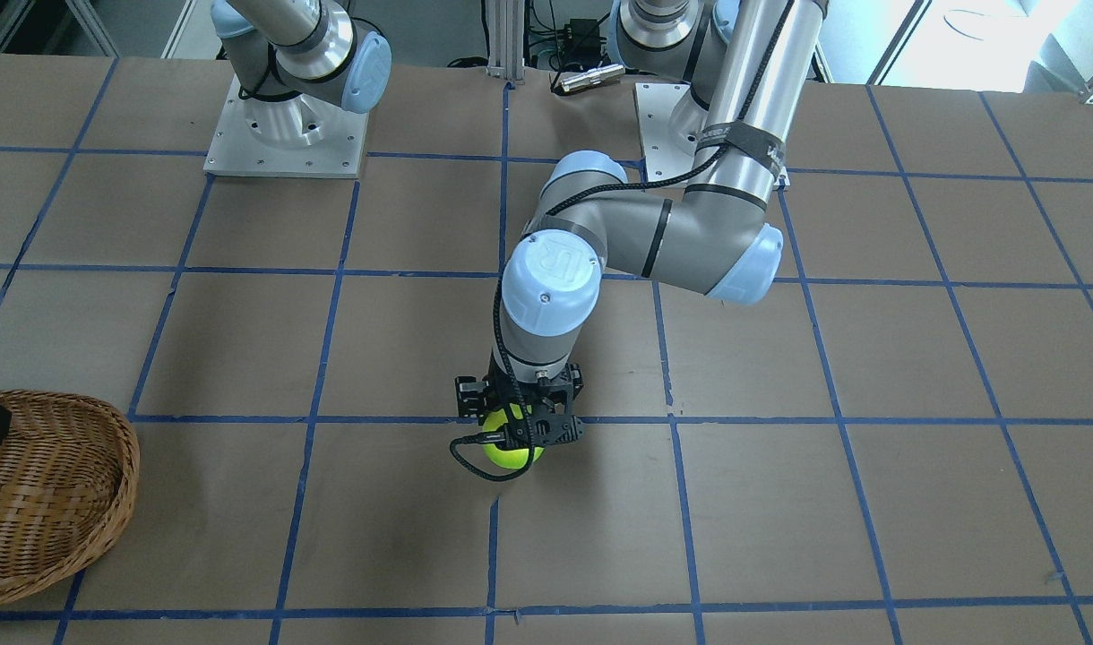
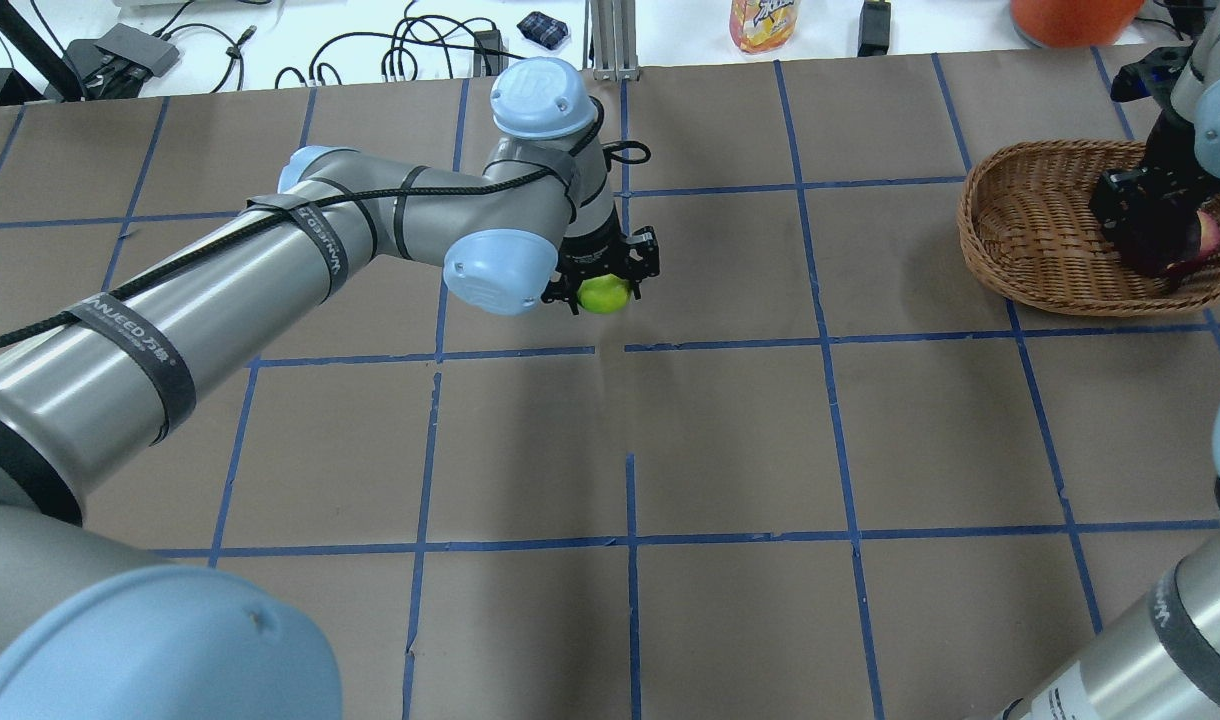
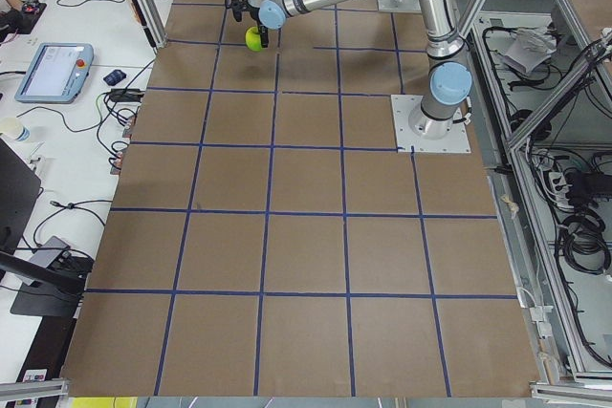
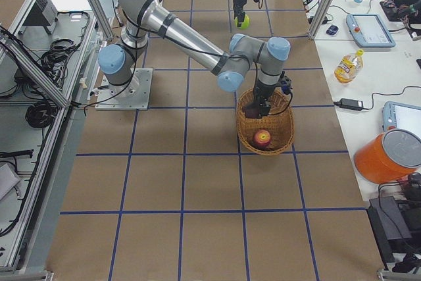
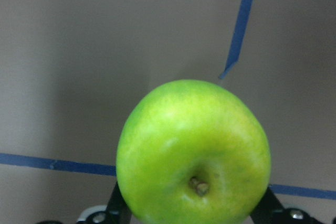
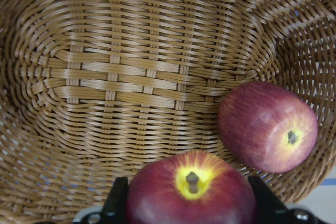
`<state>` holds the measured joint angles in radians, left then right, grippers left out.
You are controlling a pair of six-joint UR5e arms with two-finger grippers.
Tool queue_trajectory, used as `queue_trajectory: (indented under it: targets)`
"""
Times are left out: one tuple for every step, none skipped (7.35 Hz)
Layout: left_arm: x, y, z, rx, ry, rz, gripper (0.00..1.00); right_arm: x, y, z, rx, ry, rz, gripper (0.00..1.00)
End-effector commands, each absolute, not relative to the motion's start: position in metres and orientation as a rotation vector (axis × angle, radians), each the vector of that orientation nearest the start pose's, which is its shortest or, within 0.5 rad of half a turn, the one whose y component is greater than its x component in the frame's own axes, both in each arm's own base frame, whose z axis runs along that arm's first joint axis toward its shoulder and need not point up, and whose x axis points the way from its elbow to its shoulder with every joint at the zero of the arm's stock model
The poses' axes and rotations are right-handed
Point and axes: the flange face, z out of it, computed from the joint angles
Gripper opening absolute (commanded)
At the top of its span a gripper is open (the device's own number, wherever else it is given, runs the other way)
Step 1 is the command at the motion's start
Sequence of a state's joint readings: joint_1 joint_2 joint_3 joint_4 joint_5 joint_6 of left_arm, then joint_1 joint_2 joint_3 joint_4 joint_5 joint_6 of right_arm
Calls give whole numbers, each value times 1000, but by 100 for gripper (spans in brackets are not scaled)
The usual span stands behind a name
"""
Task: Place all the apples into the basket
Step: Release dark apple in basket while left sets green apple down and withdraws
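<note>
My left gripper (image 1: pixel 518 428) is shut on the lime green apple (image 1: pixel 513 448) and holds it just above the table near the middle. The apple also shows in the overhead view (image 2: pixel 604 293) and fills the left wrist view (image 5: pixel 194 153). My right gripper (image 2: pixel 1142 228) is down inside the wicker basket (image 2: pixel 1020 205), shut on the dark maroon apple (image 6: pixel 191 195). The red apple (image 6: pixel 268 127) lies loose on the basket floor beside it, and shows in the overhead view (image 2: pixel 1211 237) and the right side view (image 4: pixel 262 137). The basket (image 1: pixel 63 502) sits well in from the table's edges on my right.
A drink bottle (image 2: pixel 765 20) and an orange container (image 2: pixel 1070 15) stand on the white bench beyond the table's far edge. The arms' base plates (image 1: pixel 285 134) sit at my edge of the table. Blue tape lines mark the brown surface.
</note>
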<state>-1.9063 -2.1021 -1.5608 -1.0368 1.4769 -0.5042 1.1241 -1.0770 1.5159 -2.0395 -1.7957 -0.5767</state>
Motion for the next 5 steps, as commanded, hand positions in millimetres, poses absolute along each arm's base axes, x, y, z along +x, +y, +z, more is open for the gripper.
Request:
queue_trajectory:
  targets:
    - [-363, -564, 220, -253, 3209, 80, 56, -191, -654, 244, -226, 3346, 123, 0]
    - [-362, -563, 212, -255, 3201, 99, 58, -193, -659, 228, -230, 3356, 92, 0]
    - [-363, -565, 217, -257, 3205, 86, 100, -193, -659, 226, -221, 3354, 93, 32]
    - [-358, -574, 252, -262, 3221, -3, 100, -192, -660, 228, -223, 3355, 89, 66]
    - [-317, -603, 298, -369, 3242, -66, 100, -188, -660, 236, -229, 3362, 79, 100]
